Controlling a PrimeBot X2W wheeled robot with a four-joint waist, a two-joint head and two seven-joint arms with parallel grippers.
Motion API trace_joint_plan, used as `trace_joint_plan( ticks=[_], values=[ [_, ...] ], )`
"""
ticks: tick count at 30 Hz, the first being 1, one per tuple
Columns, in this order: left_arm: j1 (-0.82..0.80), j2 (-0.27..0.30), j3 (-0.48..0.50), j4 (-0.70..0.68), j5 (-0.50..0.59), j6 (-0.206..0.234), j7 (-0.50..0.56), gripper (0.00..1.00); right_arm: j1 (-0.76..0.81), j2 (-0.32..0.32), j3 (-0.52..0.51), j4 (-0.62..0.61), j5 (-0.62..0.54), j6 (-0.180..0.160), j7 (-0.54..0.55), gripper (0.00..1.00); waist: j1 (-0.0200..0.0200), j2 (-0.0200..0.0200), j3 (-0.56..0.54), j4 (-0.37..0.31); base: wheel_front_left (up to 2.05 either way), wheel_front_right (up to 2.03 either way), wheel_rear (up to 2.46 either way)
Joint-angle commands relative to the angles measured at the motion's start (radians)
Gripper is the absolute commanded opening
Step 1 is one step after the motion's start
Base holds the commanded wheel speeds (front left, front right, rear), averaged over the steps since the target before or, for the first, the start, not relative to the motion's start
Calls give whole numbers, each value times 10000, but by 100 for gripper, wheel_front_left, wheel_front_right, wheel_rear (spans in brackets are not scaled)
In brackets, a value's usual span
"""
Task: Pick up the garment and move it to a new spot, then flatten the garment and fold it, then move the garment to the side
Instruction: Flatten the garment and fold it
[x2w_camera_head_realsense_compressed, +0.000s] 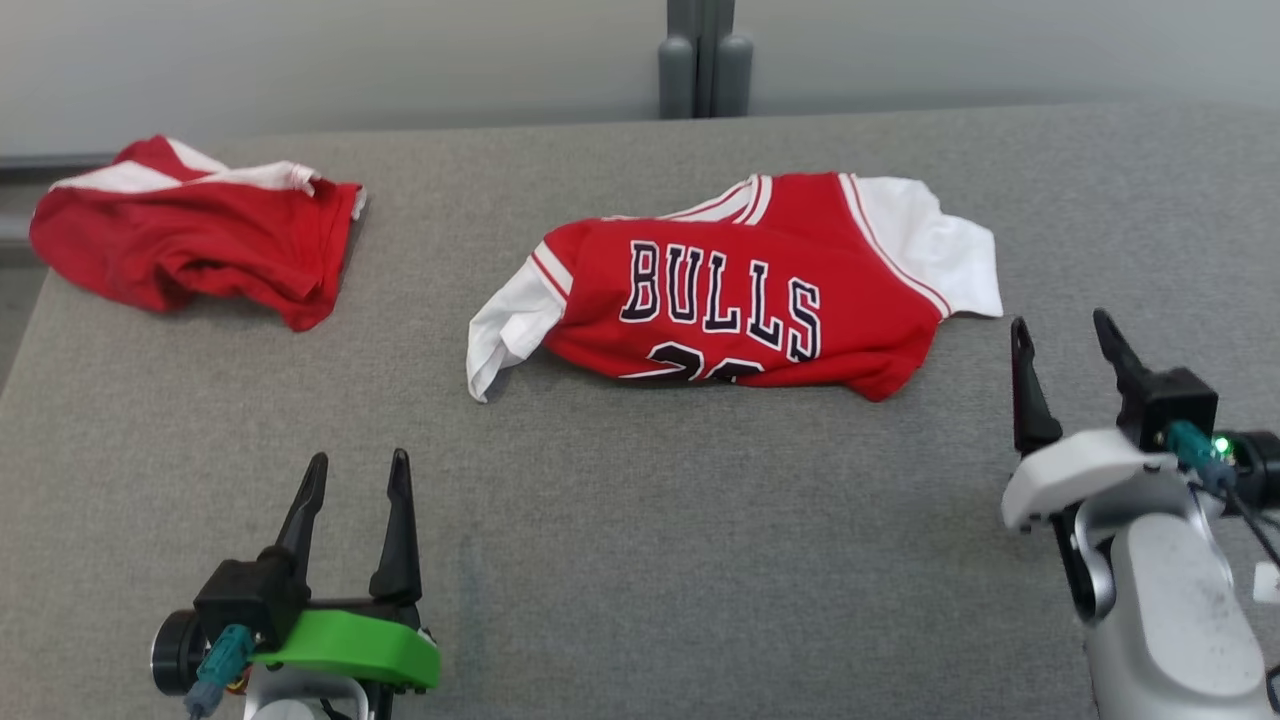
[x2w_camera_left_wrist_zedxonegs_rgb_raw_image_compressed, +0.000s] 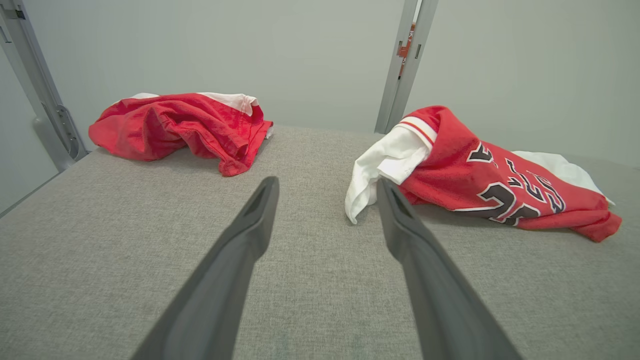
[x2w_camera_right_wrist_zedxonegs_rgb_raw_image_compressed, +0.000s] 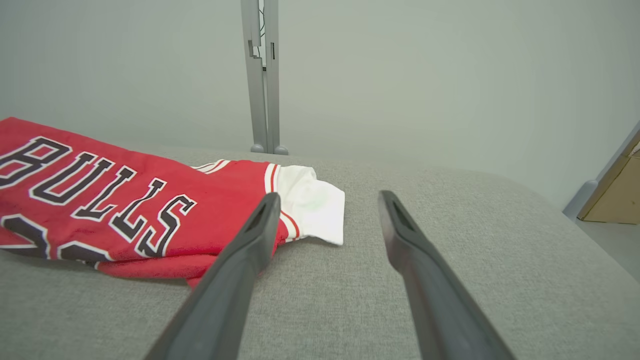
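My left gripper (x2w_camera_head_realsense_compressed: 359, 460) has its two dark fingers spread apart with nothing between them, held over the bare grey fabric table (x2w_camera_head_realsense_compressed: 640, 560) near its front edge, on my left; my right gripper (x2w_camera_head_realsense_compressed: 1059, 320) likewise stands wide open and empty, out at the right side, its fingertips just short of the cloth and not touching it as my head sees it; between and beyond my two hands lies the red Bulls jersey (x2w_camera_head_realsense_compressed: 740, 290), roughly mid-table and a little to the right; its long axis runs sleeve to sleeve across the table, slanting from near-left to far-right; the neckline (x2w_camera_head_realsense_compressed: 752, 195) points away from me toward the far edge, so the lettering reads upright from my head, while the lower part is folded under along the near side, cutting the dark number in half; the left white sleeve (x2w_camera_head_realsense_compressed: 505, 335) droops down toward me, crumpled, and from my left wrist it sits just ahead of my inner finger; the right white sleeve (x2w_camera_head_realsense_compressed: 935, 250) lies flatter, spread toward the far right, close ahead of my right fingertips; well apart from all this, at the far left corner, a second red and white garment (x2w_camera_head_realsense_compressed: 190, 240) sits bunched in a heap; behind the table a grey post (x2w_camera_head_realsense_compressed: 705, 60) rises against the pale wall.
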Motion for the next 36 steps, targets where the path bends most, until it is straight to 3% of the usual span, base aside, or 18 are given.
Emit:
trace_joint_plan(
  ticks=[1, 10, 20, 21, 22, 23, 24, 36],
  values=[
    [-246, 0, -42, -89, 58, -25, -6, 100, -549, -27, -212, 249, -237, -10, 186, 100, 0, 0, 876, 772, 0, 0, 0],
    [-628, -7, -400, -362, -246, 150, -6, 100, -3129, -677, -1874, 2511, -1174, -12, 1763, 100, 0, 0, 2044, 1817, 0, 0, 0],
    [-744, -7, -550, -425, -353, 276, -6, 100, -4174, -1081, -3165, 4708, -1661, -4, 2669, 100, 0, 0, 2342, 2208, 0, 0, 0],
    [-724, -7, -519, -416, -342, 287, -6, 100, -4203, -1034, -3205, 4847, -1672, -4, 2672, 94, 0, 0, 2324, 2182, 0, 0, 0],
    [-693, -7, -493, -401, -316, 301, -6, 100, -4237, -971, -3223, 5000, -1637, -2, 2624, 47, 0, 0, 2296, 2142, 0, 0, 0],
    [-676, -7, -479, -388, -289, 298, -6, 100, -4283, -927, -3234, 5103, -1607, -2, 2555, 34, 0, 0, 2258, 2099, 0, 0, 0],
    [-671, -7, -482, -376, -249, 296, -6, 100, -4325, -919, -3252, 5222, -1608, -2, 2482, 0, 0, 0, 2212, 2050, 0, 0, 0],
    [-393, -2, -365, -175, 65, 149, -6, 100, -5167, -645, -2475, 5233, -1338, -7, 532, 0, 0, 0, 1354, 1482, 0, 0, 0]
  ],
)
